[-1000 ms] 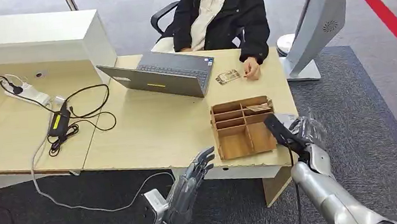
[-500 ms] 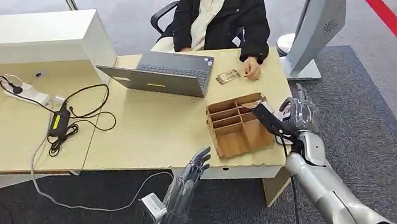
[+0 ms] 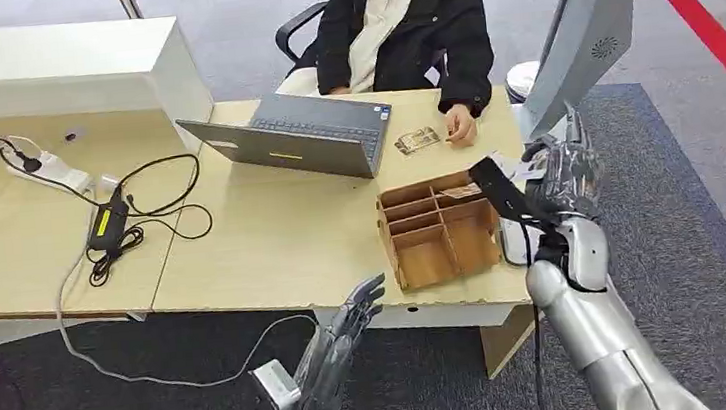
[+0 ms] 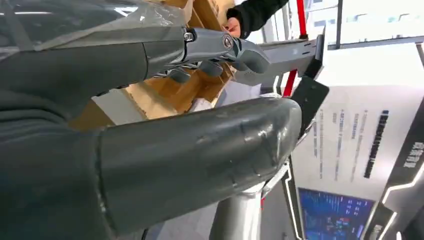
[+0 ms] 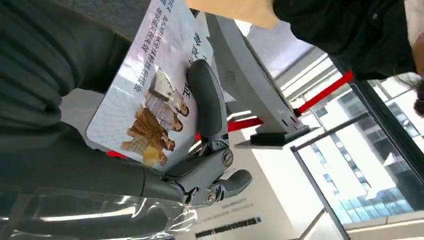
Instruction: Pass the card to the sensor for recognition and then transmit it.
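While the right hand [image 3: 560,184] pinches the card [image 5: 152,85], its long axis tilts up toward the sensor [image 3: 591,22]; left hand [image 3: 337,343] hangs open.

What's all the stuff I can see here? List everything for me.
Card: one, white with printed figures, held in the right hand.
Divided box: one, brown, desk's near right corner.
Laptop: one, grey, open, mid desk.
Small card: one, by the person's hand.
Power strip: one, white, far left.
Adapter: one, black, with cables.
Desk: one, light wood.
Kiosk: one, grey, right.
Person: one, dark jacket, seated.
Left hand: open, below desk edge.
Right hand: raised beside box.
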### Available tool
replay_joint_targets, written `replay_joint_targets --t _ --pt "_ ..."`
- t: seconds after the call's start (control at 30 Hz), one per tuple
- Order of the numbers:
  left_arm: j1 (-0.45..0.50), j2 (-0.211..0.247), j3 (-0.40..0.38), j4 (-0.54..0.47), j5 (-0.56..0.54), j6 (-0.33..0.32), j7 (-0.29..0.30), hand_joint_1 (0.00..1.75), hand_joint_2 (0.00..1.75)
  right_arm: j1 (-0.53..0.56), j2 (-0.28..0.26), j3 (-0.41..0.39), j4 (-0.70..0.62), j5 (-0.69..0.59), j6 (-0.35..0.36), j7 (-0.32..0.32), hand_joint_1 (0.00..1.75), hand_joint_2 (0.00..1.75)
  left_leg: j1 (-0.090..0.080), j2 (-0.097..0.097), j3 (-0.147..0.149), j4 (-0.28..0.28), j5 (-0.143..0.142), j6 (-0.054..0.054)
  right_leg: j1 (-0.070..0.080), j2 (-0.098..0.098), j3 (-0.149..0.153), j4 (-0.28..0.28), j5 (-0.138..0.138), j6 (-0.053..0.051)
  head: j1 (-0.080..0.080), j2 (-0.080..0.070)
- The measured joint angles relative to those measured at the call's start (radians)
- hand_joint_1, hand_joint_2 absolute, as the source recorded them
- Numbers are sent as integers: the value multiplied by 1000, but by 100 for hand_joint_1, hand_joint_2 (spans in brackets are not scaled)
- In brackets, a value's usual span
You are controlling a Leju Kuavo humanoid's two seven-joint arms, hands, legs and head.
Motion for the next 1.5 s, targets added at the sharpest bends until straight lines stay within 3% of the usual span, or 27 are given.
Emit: replay_joint_targets --t 0.13,0.27,0.37,0.57,1.0,1.5 --pt "-4 0 0 0 15 -19 -7 0 0 -7 -3 2 -50 -1 6 42 175 175 0 0 -1 0 0 0 0 0 0 0 0 0 0 0" --pt "-30 -8 -2 8 50 -45 -30 0 0 -84 -3 49 -41 -11 107 58 175 175 0 1 -1 0 1 -1 0 0 0 1 1 -1 1 0" --pt "-55 -19 -6 19 72 -51 -47 0 0 -172 10 97 20 -21 173 46 175 175 0 0 -1 0 2 0 0 0 0 0 1 -1 0 0" --pt "-85 -30 -21 43 97 -55 -64 0 0 -301 46 175 176 -30 225 46 175 175 0 0 -2 0 3 0 0 -1 -1 1 1 -1 0 0" --pt "-94 -50 -36 76 121 -55 -78 0 0 -441 83 269 459 -15 272 139 175 175 0 0 -3 0 3 0 0 -1 -3 1 1 -1 0 0" --pt "-101 -53 -44 94 126 -95 -80 0 0 -448 66 302 574 -23 253 204 175 175 0 0 -3 0 3 0 0 -1 -3 1 1 -1 0 0"
